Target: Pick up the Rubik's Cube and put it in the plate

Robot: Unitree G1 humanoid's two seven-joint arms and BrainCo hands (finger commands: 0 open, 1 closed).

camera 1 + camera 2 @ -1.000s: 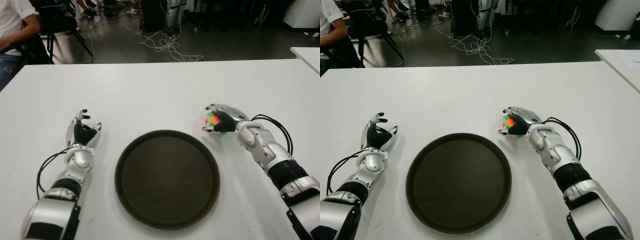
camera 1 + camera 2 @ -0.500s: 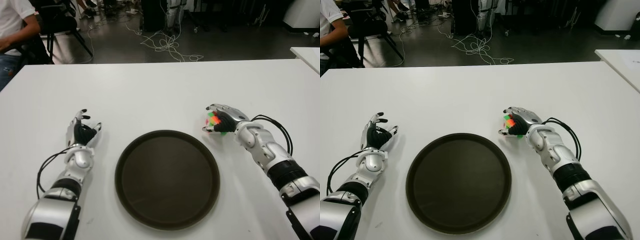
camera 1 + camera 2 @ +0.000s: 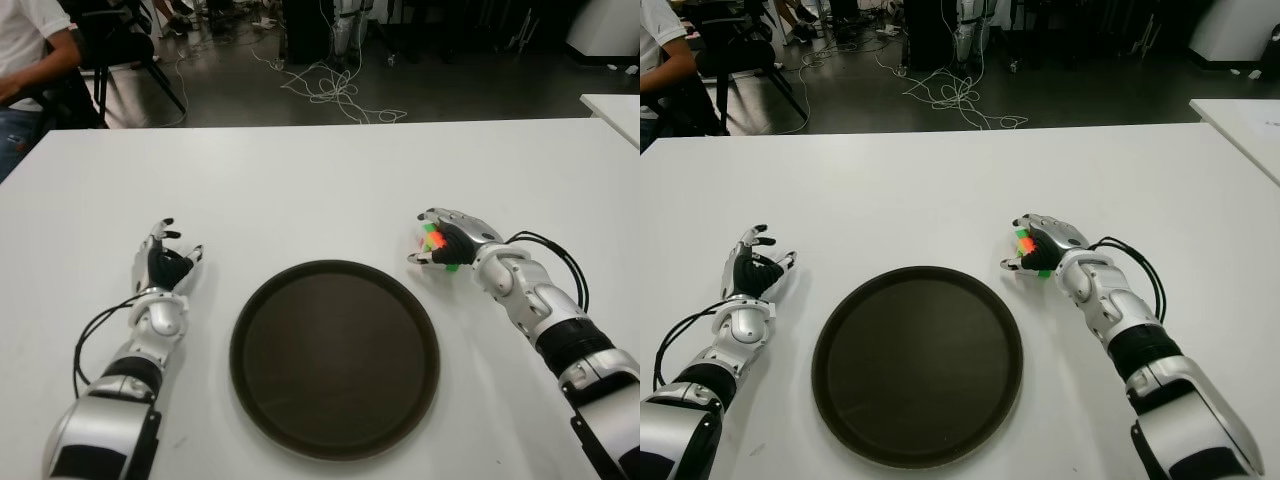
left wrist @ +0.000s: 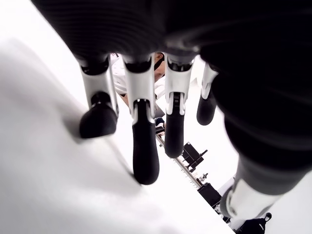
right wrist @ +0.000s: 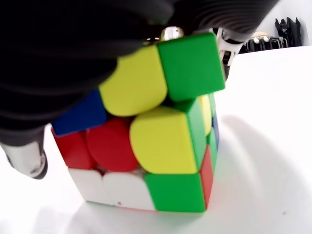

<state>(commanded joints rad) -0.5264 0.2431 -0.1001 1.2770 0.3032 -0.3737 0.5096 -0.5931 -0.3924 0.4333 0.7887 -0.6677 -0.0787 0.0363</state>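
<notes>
The Rubik's Cube (image 3: 433, 241) sits just beyond the right rim of the round dark brown plate (image 3: 335, 360), low over the white table (image 3: 300, 180). My right hand (image 3: 441, 246) is curled over the cube from the right, fingers wrapped around it. The right wrist view shows the cube (image 5: 156, 141) close under the palm, with yellow, green, red and white tiles and a shadow beneath it. Nothing lies in the plate. My left hand (image 3: 166, 262) shows to the left of the plate with fingers (image 4: 144, 146) spread, holding nothing.
A person (image 3: 28, 45) sits on a chair past the table's far left corner. Cables (image 3: 335, 90) trail over the dark floor behind the table. The corner of another white table (image 3: 615, 108) shows at the far right.
My right hand has shifted slightly to the right with the cube in it. The left hand and the plate have not moved.
</notes>
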